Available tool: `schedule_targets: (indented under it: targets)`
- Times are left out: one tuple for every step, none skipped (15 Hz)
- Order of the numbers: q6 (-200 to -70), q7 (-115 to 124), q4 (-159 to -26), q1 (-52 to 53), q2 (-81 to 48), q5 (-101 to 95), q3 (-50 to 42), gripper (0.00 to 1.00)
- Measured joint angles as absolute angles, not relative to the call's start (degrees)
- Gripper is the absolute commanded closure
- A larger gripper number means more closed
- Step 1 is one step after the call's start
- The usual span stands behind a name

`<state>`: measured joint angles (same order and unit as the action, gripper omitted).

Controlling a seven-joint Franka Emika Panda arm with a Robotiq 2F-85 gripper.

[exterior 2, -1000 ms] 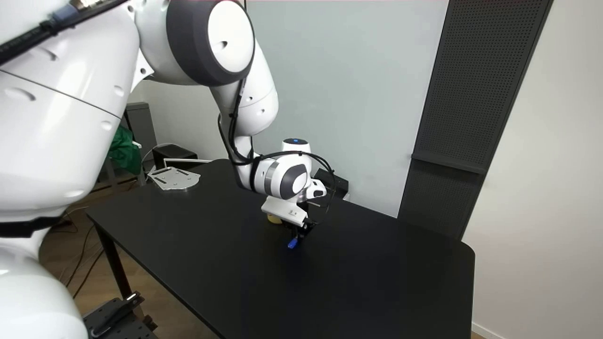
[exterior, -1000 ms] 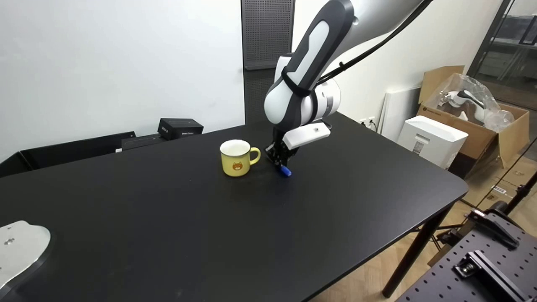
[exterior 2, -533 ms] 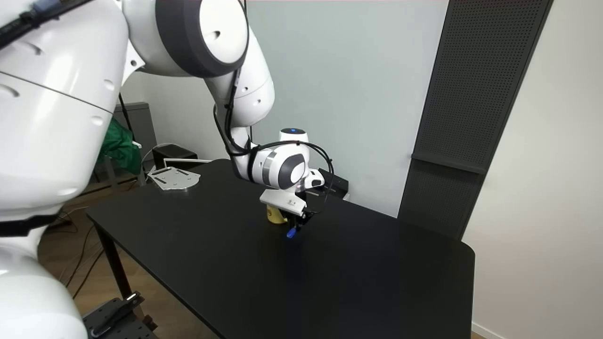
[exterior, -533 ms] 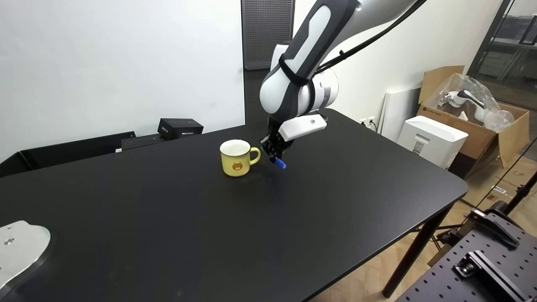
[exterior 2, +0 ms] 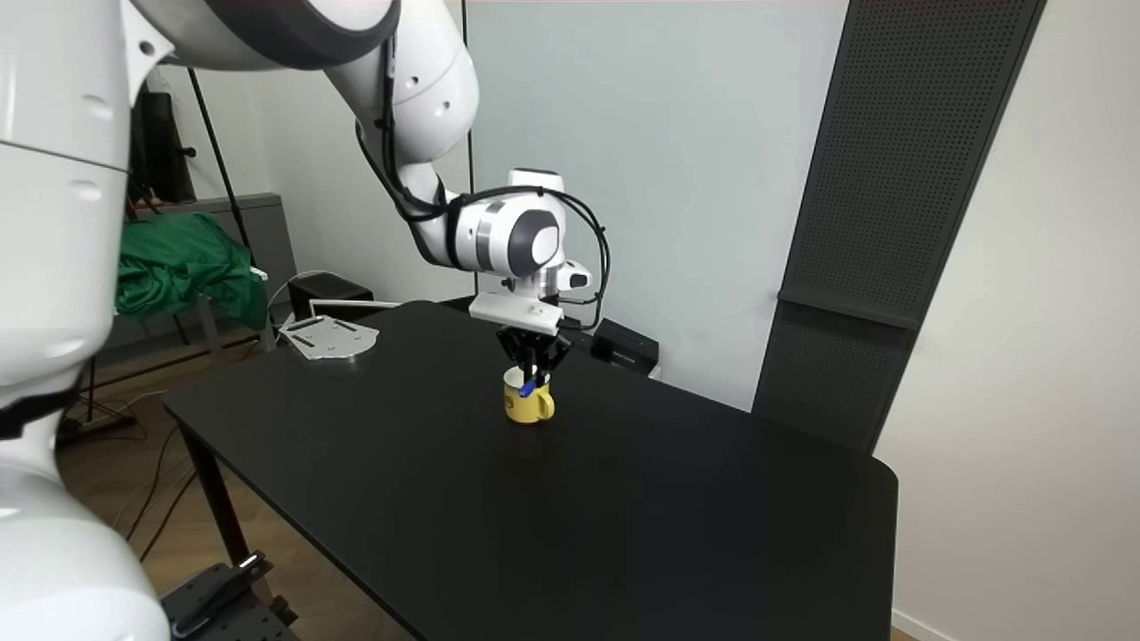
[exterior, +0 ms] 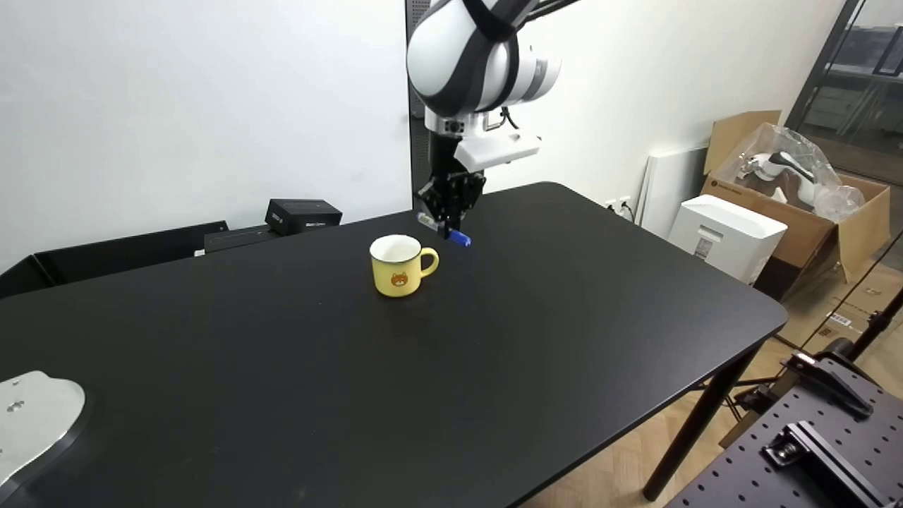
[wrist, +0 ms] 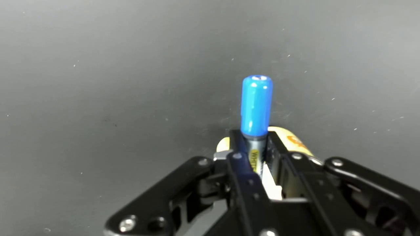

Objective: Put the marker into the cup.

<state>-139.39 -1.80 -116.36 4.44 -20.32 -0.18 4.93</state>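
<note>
The yellow mug (exterior: 396,274) stands upright on the black table, its handle towards the gripper's side in an exterior view. It also shows in an exterior view (exterior 2: 524,409). My gripper (exterior: 446,227) is shut on the marker (exterior: 460,238) and holds it well above the table. The marker lies nearly level across the fingers, its blue cap end sticking out and dipping slightly. In the wrist view the fingers (wrist: 255,139) clamp the grey barrel just behind the blue cap (wrist: 256,105). The mug (wrist: 290,139) shows below and behind the fingers, which hide much of it.
A black box (exterior: 303,216) stands by the wall at the table's back edge. A pale metal plate (exterior: 39,423) lies on the table and also shows in an exterior view (exterior 2: 329,338). The table's rounded corner (exterior: 772,310) is at the right.
My gripper has risen from near the table with the marker in it. It has moved towards the mug, which now shows more fully in an exterior view. The mug has not moved.
</note>
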Motion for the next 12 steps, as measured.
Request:
schedule_targets:
  targets:
    - [-135.48,-2.81,-115.36,4.42,-19.53,0.8,5.47,0.95]
    - [-131.06,-3.92,-113.93,4.38,-19.12,2.04,5.85,0.95]
    - [-126.69,-5.1,-112.17,4.26,-19.16,3.42,6.13,0.95]
    - [-122.35,-6.45,-110.28,4.04,-19.39,4.86,6.32,0.95]
    - [-118.06,-7.76,-108.2,3.81,-19.85,6.25,6.39,0.95]
    - [-113.99,-8.87,-106.01,3.57,-20.51,7.57,6.4,0.95]
    - [-110.21,-9.56,-103.73,3.3,-21.42,8.56,6.4,0.95]
    - [-106.75,-9.92,-101.33,3.04,-22.52,9.24,6.38,0.79]
    - [-103.8,-10.08,-99.01,2.84,-23.73,9.37,6.33,0.79]
    - [-101.88,-10.14,-97.02,2.67,-24.94,9.39,6.31,0.79]
    - [-101.08,-10.17,-95.76,2.58,-25.88,9.4,6.31,0.79]
    - [-100.77,-10.18,-95.04,2.55,-26.54,9.41,6.31,0.95]
